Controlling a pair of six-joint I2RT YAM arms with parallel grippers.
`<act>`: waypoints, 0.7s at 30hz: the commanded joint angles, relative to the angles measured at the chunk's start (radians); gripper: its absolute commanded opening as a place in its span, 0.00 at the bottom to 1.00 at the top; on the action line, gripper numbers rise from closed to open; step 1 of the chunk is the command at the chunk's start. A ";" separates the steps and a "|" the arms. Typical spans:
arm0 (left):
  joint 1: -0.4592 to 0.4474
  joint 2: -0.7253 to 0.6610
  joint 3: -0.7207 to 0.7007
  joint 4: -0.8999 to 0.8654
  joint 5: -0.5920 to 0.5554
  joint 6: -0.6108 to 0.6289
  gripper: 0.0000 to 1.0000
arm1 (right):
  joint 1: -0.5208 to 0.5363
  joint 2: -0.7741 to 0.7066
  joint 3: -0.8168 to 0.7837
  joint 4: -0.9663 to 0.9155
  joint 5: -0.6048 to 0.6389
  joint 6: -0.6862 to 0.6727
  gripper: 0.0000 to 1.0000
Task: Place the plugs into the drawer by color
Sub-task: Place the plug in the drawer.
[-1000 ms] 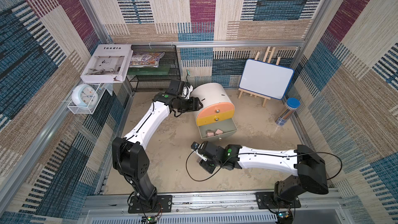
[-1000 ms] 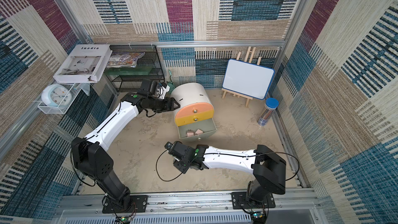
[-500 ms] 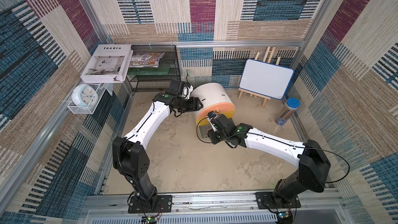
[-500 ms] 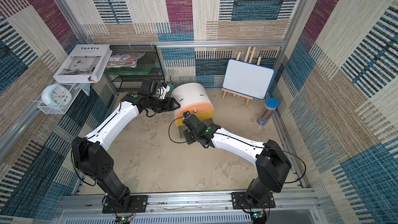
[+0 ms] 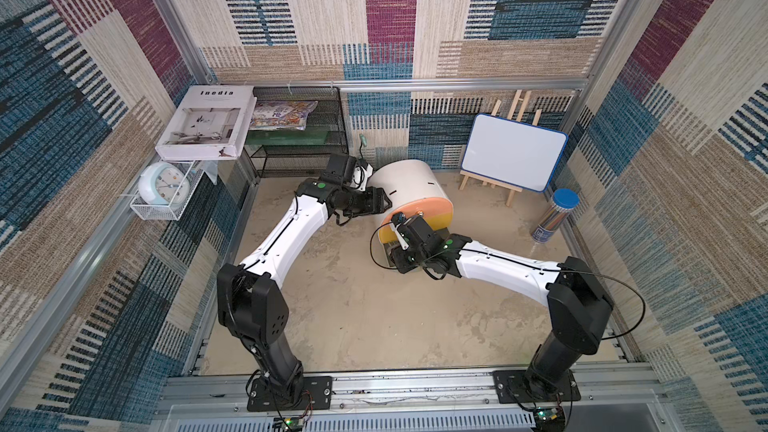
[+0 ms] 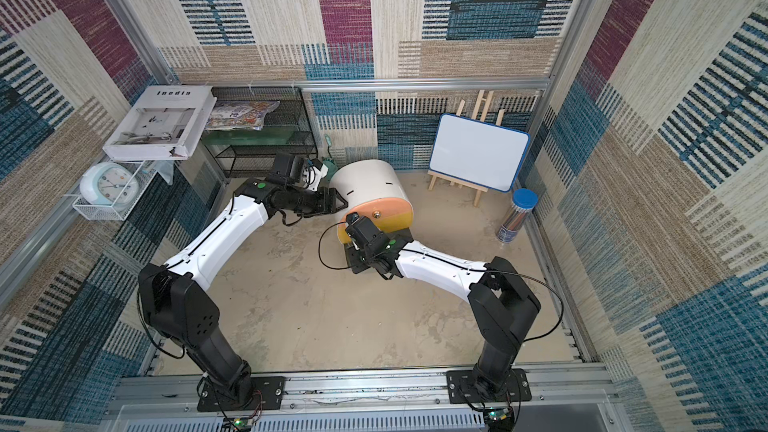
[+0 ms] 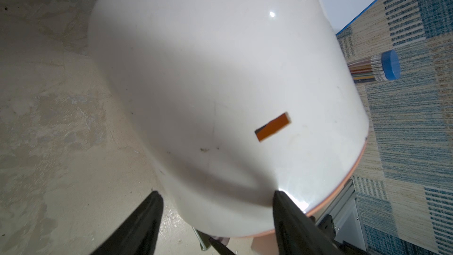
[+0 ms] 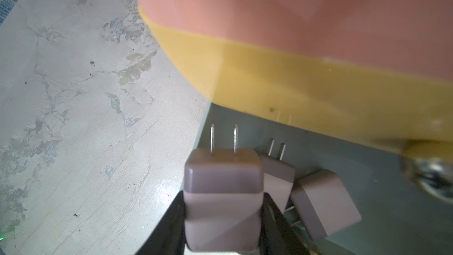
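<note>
The drawer (image 5: 409, 184) — a white barrel-shaped cabinet — stands toward the back edge of the bench, about midway along it, between the black wire-mesh shelf (image 5: 299, 151) in the back left corner and the whiteboard (image 5: 513, 157) on its easel near the back right corner. Its peach front (image 8: 294, 8) and yellow front (image 8: 294, 89) are pushed in, while the grey bottom drawer (image 8: 367, 168) is pulled out toward the front edge. The right gripper (image 8: 223, 199) is clamped on a dusty pink plug (image 8: 220, 175), one finger on each side of its body and the two metal prongs pointing away from the gripper toward the yellow front. The wrist view shows that plug right at the side edge of the open grey drawer, partly over bare bench. Two more pink plugs lie inside the grey drawer just beside it: one (image 8: 278, 177) next to the held plug and one (image 8: 323, 202) tilted further in. The left gripper (image 7: 216, 193) sits at the cabinet's white curved side, jaws spread apart with the shell bulging between them — one fingertip (image 7: 278, 196) looks to meet the shell, but whether the jaws press on it I cannot tell. In both top views the right arm hides most of the open drawer.
</note>
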 commanded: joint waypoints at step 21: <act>0.001 0.024 0.065 -0.031 -0.116 0.046 0.74 | -0.007 -0.419 -0.393 0.224 0.020 0.001 0.62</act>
